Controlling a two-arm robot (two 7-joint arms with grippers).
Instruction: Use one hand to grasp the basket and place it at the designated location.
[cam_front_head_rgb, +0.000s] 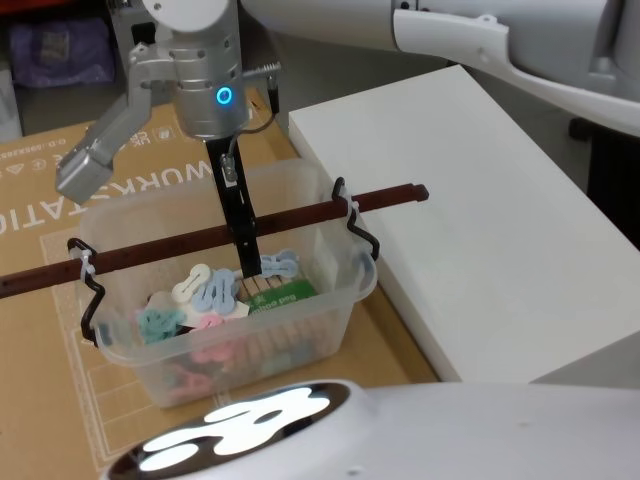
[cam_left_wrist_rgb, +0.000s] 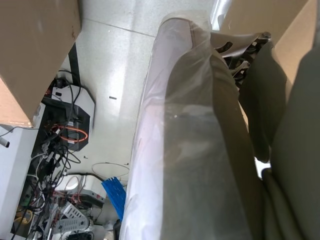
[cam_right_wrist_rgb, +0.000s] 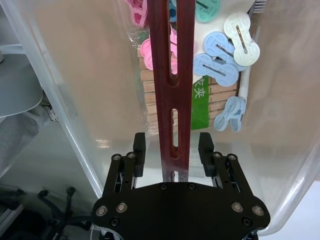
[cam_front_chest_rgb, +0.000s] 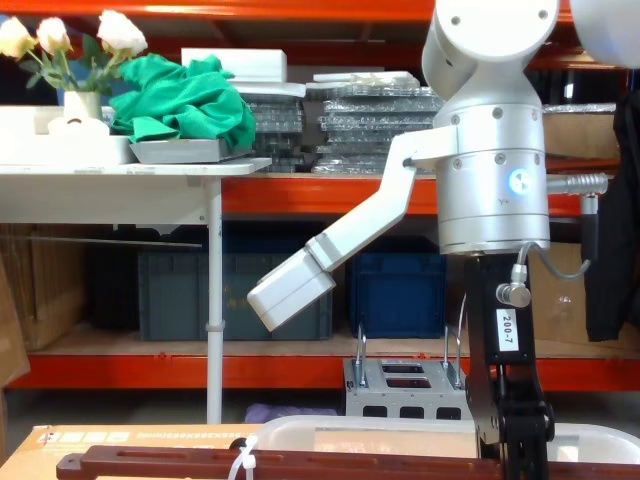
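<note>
Basket (cam_front_head_rgb: 312, 335): clear tub sitting on a printed cardboard sheet (cam_front_head_rgb: 40, 205) on the bench, centre of the head view, with a white block (cam_front_head_rgb: 480, 200) just beside it on the robot's right. Coloured pegs (cam_front_head_rgb: 215, 290) lie in its bottom.

Handle (cam_front_head_rgb: 150, 252): dark red bar carried across the top on black wire hooks (cam_front_head_rgb: 362, 238), with a white zip tie (cam_front_head_rgb: 88, 266) at its left end. Its long axis runs from near-left to far-right and overhangs the rim at both ends.

Right tool (cam_right_wrist_rgb: 172, 148): comes straight down over the tub, about mid-length of the bar. Fingers (cam_right_wrist_rgb: 139, 150) are spread, one on each side of the bar, with a gap showing on both sides and nothing pinched. The closing line is square across the bar's axis, and the bar sits directly between the fingers.

Judgement: grasp not yet made. Closing here should take the bar near its balance point. Off-centre, the tub would tip along the bar.

Left arm: its wrist view looks past a plastic-wrapped column (cam_left_wrist_rgb: 190, 150) to the floor, away from the bench, so I judge it idle. The right is plainly the nearer.
</note>
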